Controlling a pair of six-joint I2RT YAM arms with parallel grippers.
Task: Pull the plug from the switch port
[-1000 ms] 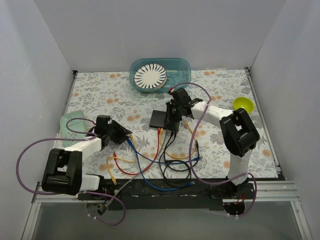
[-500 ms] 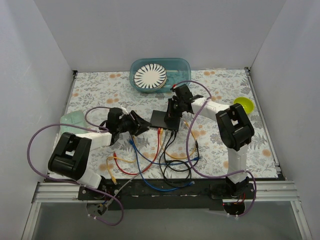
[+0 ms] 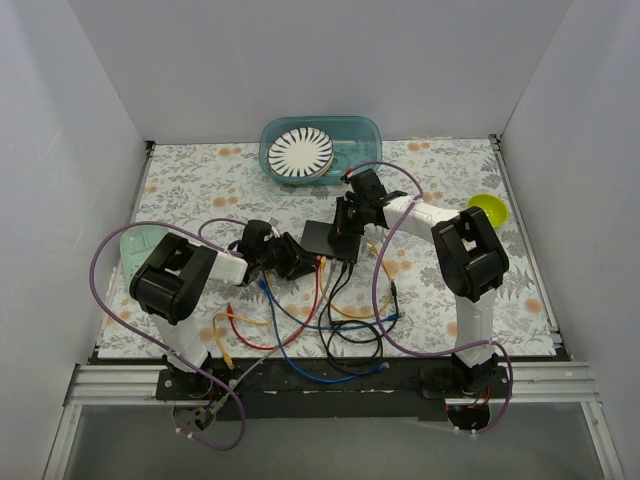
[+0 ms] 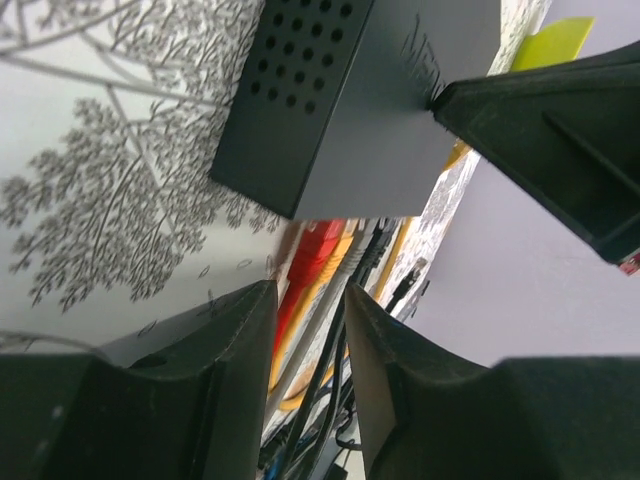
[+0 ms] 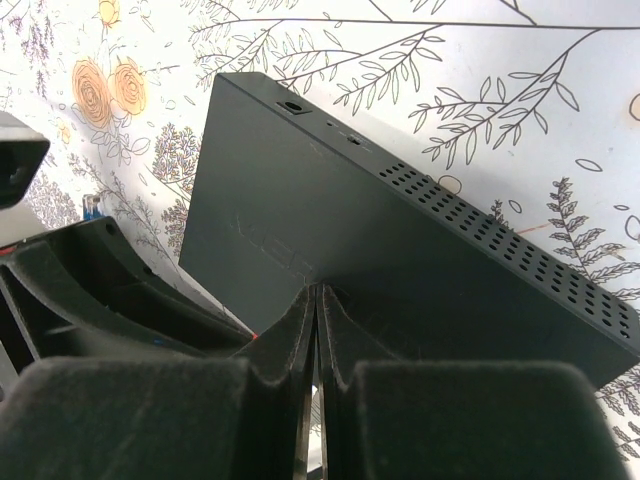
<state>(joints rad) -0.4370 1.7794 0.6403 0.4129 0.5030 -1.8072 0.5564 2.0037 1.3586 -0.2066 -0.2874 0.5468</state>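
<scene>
Switch (image 3: pixel 328 236) is lying flat near the middle of the floral table (image 3: pixel 200 190), with its socket edge facing the arm bases. Red cable (image 3: pixel 318 285), yellow cable (image 3: pixel 243 321), grey cable (image 3: pixel 352 338) and black cable (image 3: pixel 292 352) are running out of that edge toward the near rail, looping over each other.

Right gripper (image 5: pixel 318 292) is holding still on the switch's top face (image 5: pixel 400 250) with its fingers together, only a thin seam showing between them. The tips are touching the lid and gripping nothing.

Left gripper (image 4: pixel 310 315) is sitting low on the table just off the switch's near-left corner, with its fingers (image 4: pixel 225 345) apart. In the left wrist view the red plug (image 4: pixel 316 255) is showing through the gap, beyond the fingertips, at the end of the socket row with yellow and black leads beside it. The pads are not touching it. Can't tell from here how deep the plug is seated.

Right gripper's black body is also showing in the left wrist view, resting on the lid.

Teal tub (image 3: pixel 365 135) with a striped plate (image 3: pixel 301 153) in it is sitting at the back. A yellow-green bowl (image 3: pixel 487 208) is sitting at the right edge.
</scene>
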